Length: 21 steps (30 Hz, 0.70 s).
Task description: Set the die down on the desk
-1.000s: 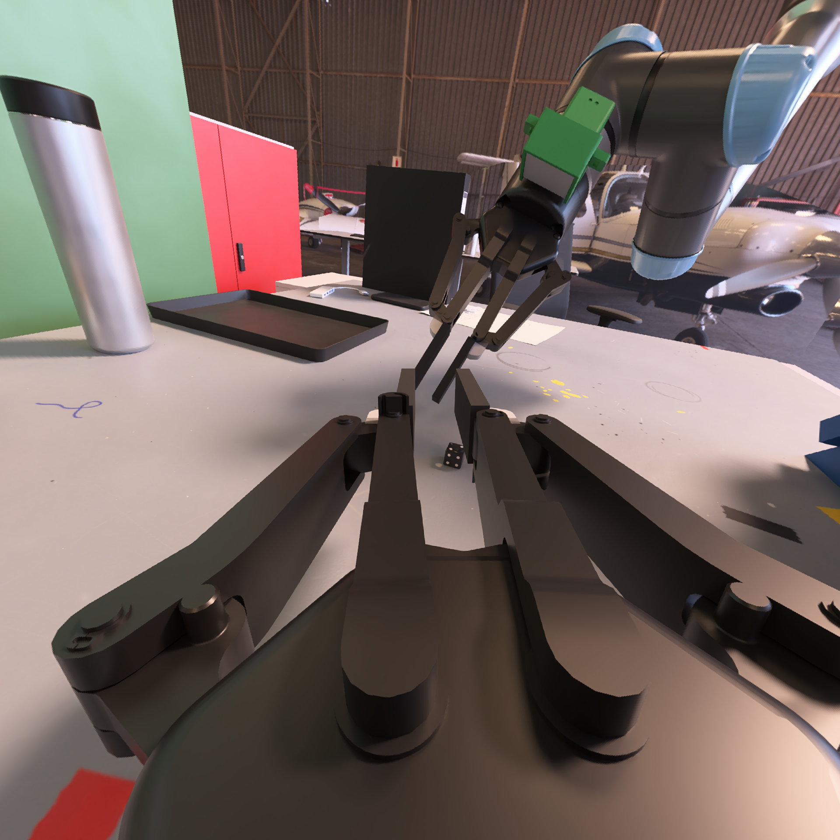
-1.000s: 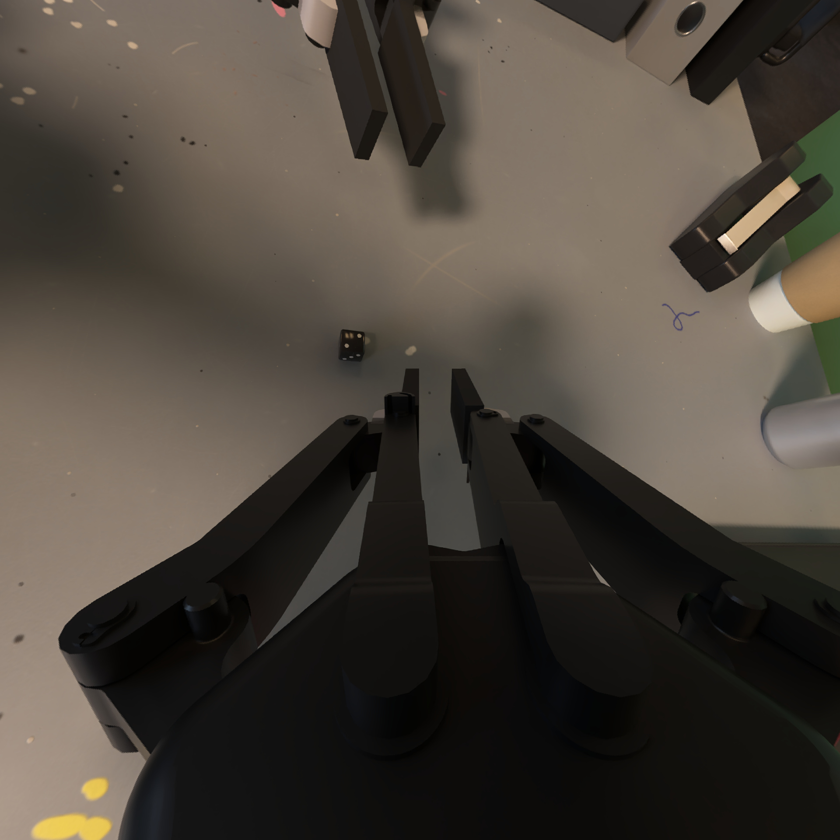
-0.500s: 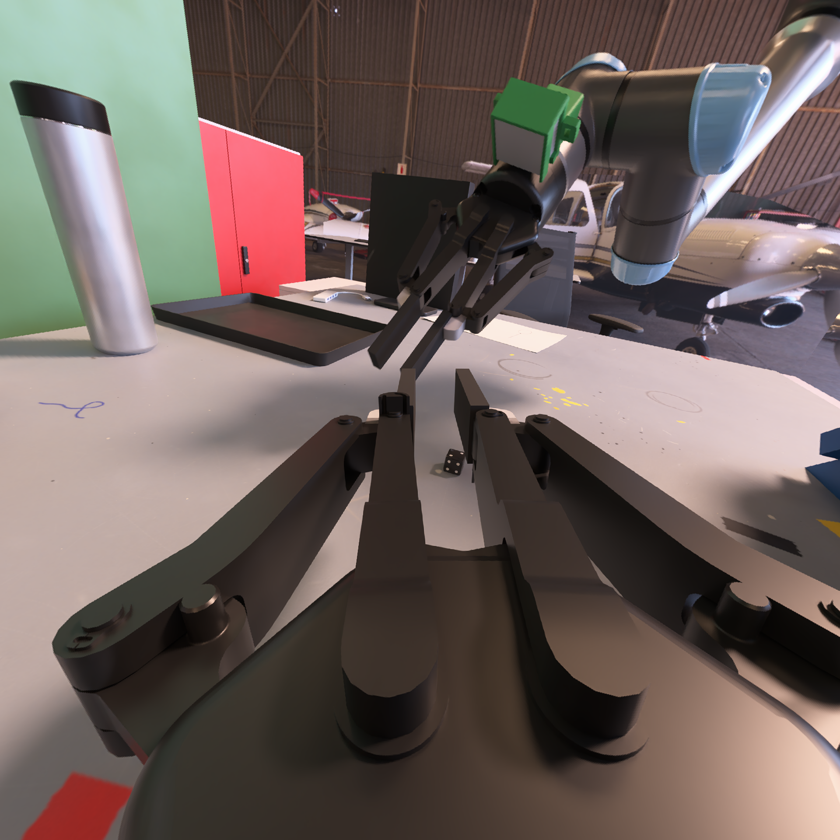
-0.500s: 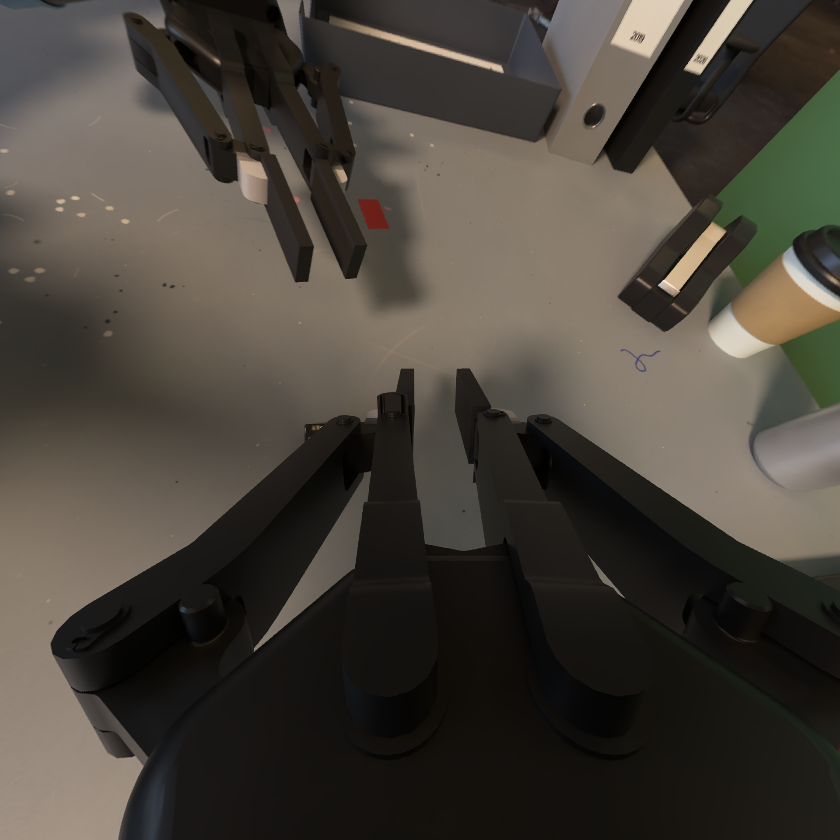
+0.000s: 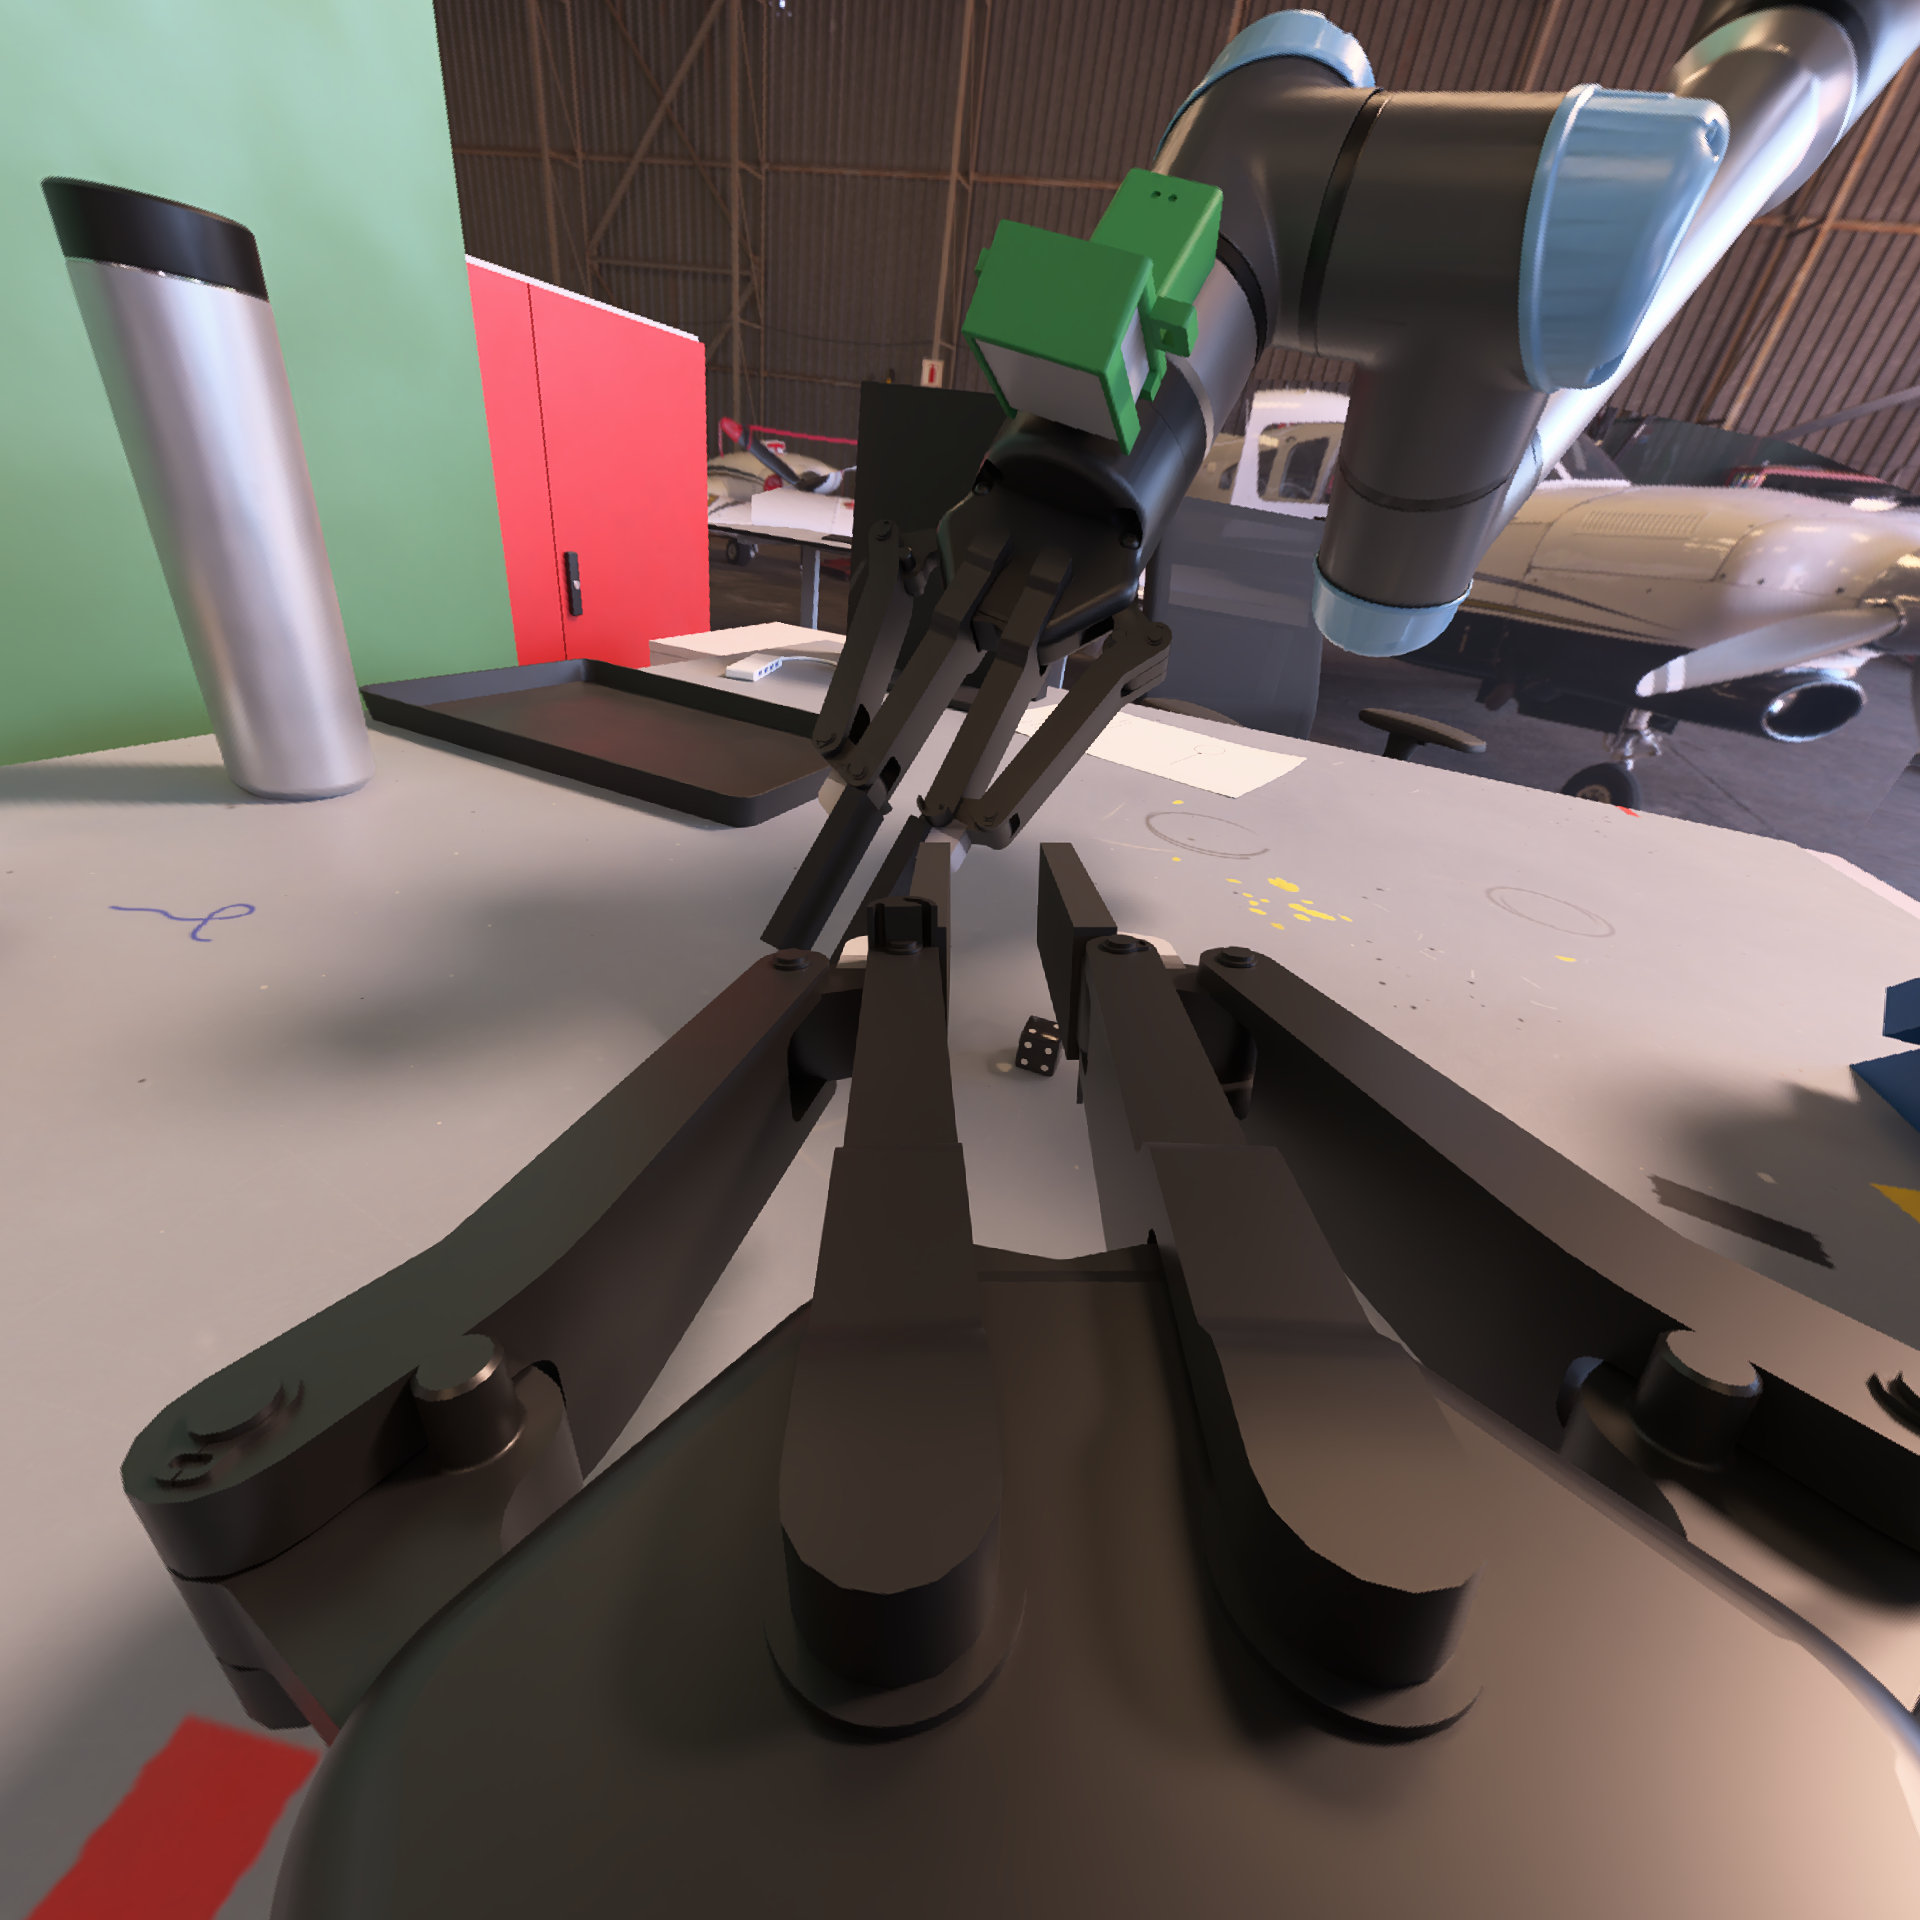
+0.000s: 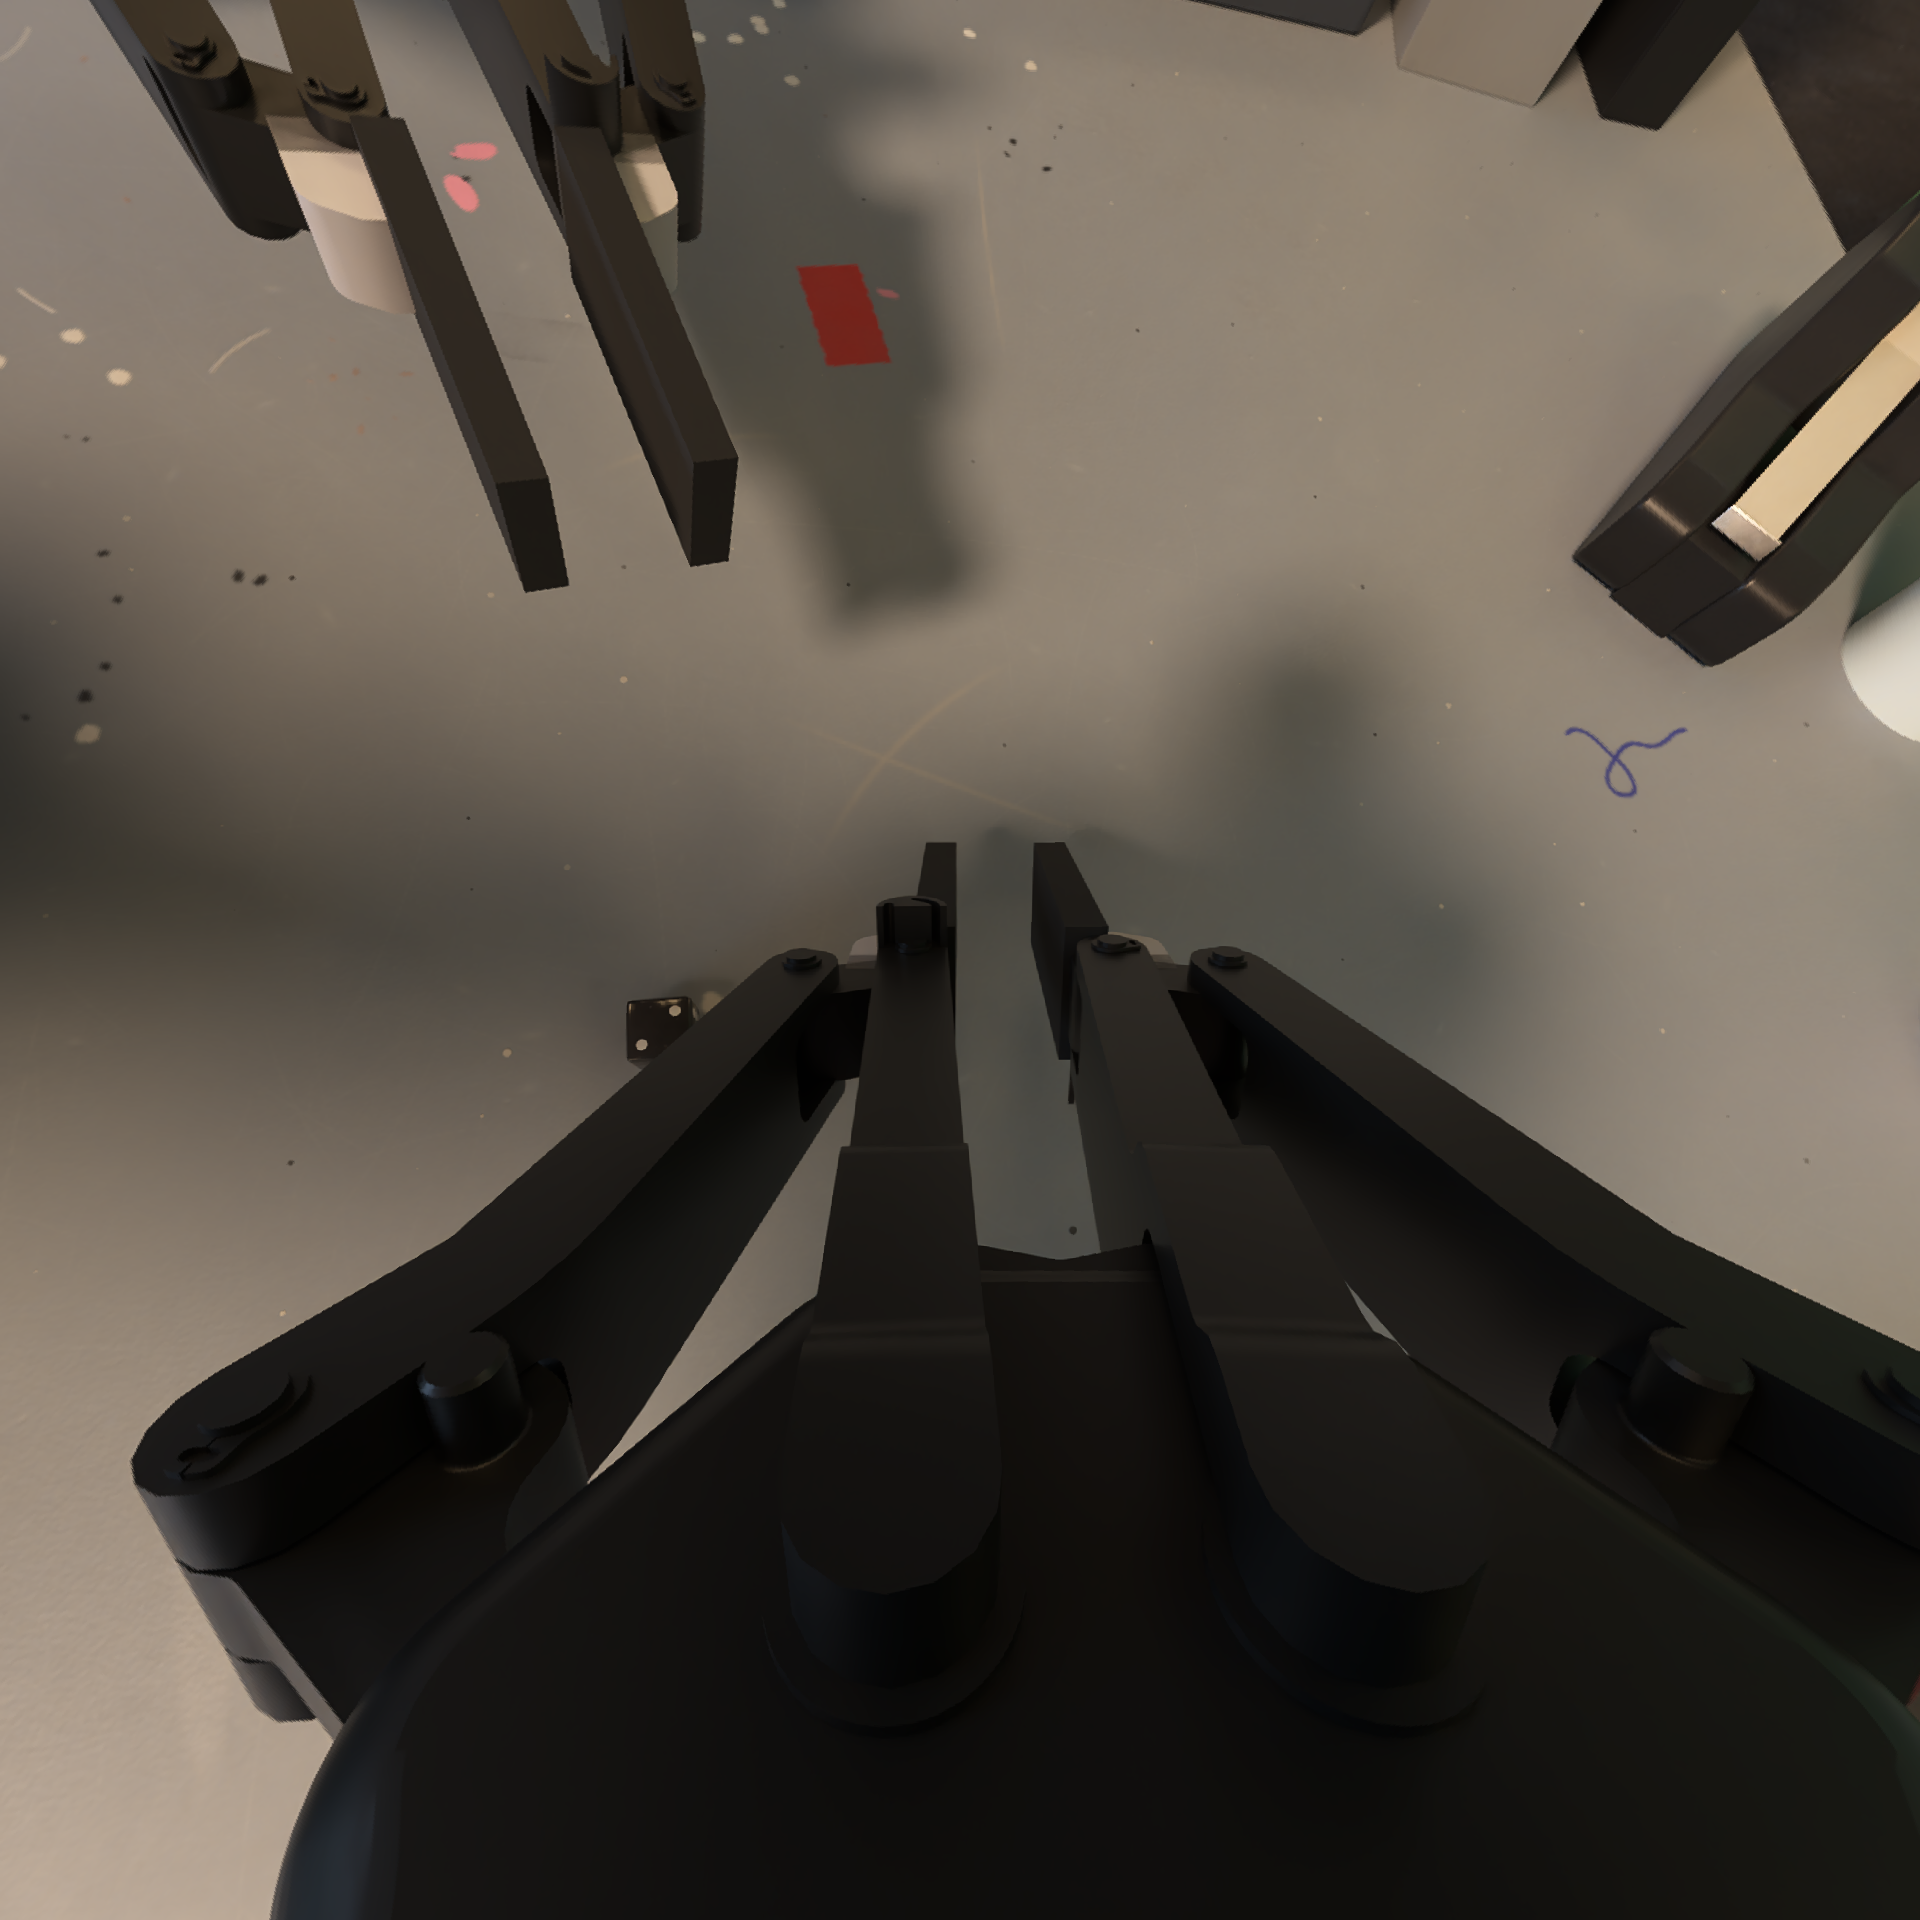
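Note:
A small black die (image 5: 1037,1044) with white pips lies on the grey desk (image 5: 416,1039), seen through the gap of my left gripper (image 5: 992,862). That gripper hovers above it, jaws a narrow gap apart, holding nothing. My right gripper (image 6: 992,857) also stands narrowly open and empty, pointing down at the desk. In its view the die (image 6: 658,1023) lies apart, beside its left linkage. The right gripper (image 5: 831,914) reaches down just beyond and left of the left fingertips. The left gripper (image 6: 623,540) shows at the upper left of the right wrist view.
A silver tumbler (image 5: 223,499) stands at the far left, with a black tray (image 5: 603,727) and a white sheet (image 5: 1195,758) behind. A black tape dispenser (image 6: 1766,499) and a cup's white base (image 6: 1886,665) are at the right. A red patch (image 6: 844,312) marks the desk.
The right gripper lifted and swung left, then came back down near the left fingertips. The die stayed on the desk. The left gripper barely moved.

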Available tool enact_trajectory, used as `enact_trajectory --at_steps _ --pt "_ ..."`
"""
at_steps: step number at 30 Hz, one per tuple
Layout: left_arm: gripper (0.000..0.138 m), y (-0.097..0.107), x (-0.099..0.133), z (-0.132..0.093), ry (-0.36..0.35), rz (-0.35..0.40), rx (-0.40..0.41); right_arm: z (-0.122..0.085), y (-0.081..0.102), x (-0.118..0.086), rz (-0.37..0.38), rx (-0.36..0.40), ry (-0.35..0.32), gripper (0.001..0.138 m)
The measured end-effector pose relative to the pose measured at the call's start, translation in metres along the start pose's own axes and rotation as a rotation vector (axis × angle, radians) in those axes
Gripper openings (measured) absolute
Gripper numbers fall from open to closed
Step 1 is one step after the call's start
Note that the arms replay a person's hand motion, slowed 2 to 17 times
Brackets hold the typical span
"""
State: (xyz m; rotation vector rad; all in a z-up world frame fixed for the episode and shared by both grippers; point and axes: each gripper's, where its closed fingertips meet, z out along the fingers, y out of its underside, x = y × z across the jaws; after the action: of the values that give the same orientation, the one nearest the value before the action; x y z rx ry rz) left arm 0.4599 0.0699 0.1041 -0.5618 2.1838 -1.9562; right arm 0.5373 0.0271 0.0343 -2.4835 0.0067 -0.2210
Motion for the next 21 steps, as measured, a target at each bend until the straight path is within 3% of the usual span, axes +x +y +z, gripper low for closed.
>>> enact_trajectory --at_steps 4,9,21 --pt "0.023 0.001 -0.002 0.0 -0.003 -0.004 -0.004 0.002 -0.003 0.0 0.001 0.011 -0.004 0.011" --pt "0.023 0.004 -0.005 0.0 -0.009 -0.014 -0.016 0.001 -0.007 -0.006 -0.026 0.028 -0.011 0.01" --pt "0.023 0.016 -0.018 -0.003 -0.053 -0.047 -0.08 -0.018 -0.038 -0.025 -0.085 0.201 0.021 0.019"
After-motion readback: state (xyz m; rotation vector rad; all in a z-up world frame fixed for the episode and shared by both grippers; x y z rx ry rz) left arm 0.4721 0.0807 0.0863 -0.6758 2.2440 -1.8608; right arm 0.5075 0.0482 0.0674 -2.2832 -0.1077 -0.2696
